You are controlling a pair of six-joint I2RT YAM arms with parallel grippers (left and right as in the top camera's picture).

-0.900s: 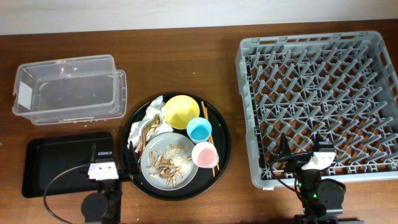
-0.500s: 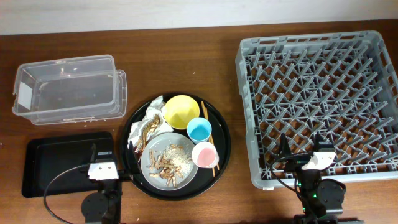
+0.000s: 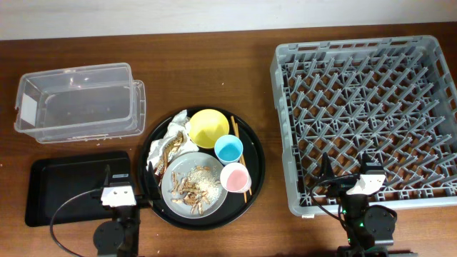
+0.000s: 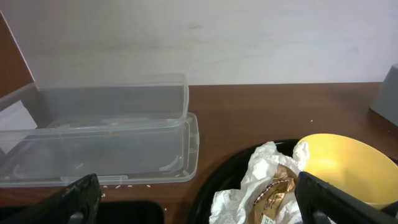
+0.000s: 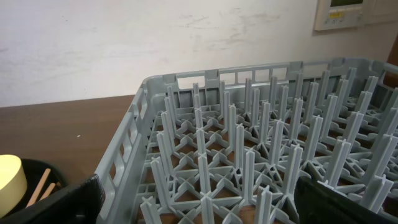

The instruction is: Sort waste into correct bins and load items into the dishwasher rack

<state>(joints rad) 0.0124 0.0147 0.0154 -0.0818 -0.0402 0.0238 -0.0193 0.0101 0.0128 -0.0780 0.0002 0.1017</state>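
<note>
At the far left of the bench (image 3: 214, 64) a clear plastic tub (image 3: 75, 100) sits with a white label (image 3: 26, 107) on its left end, any print on it too small to read. In front of it lies the shallow black rectangular tray (image 3: 64, 189). The left tool (image 3: 123, 177) hangs over this tray's right end, fingers spread wide with nothing between them. Just right of it is the round black tray (image 3: 253, 153), which carries all the rest. A crumpled white napkin (image 3: 168, 135) and a brownish-gold wrapper (image 3: 166, 148) lie at its left, pressed against the yellow bowl (image 3: 208, 127); the wrapper's print cannot be read. Nearer me, the grey plate (image 3: 171, 193) holds beige food scraps (image 3: 194, 184) and rice-like crumbs. The light-blue cup (image 3: 228, 149) and pink cup (image 3: 235, 176) crowd its right edge, and the chopsticks (image 3: 246, 189) run past them, partly hidden by the cups. Well to the right stands the grey dishwasher rack (image 3: 364, 93), pegs upright. The right tool (image 3: 343, 168) hangs over its near edge, also gaping wide and gripping nothing. A white wall panel (image 5: 348, 12) shows behind the rack, its lettering illegible.
</note>
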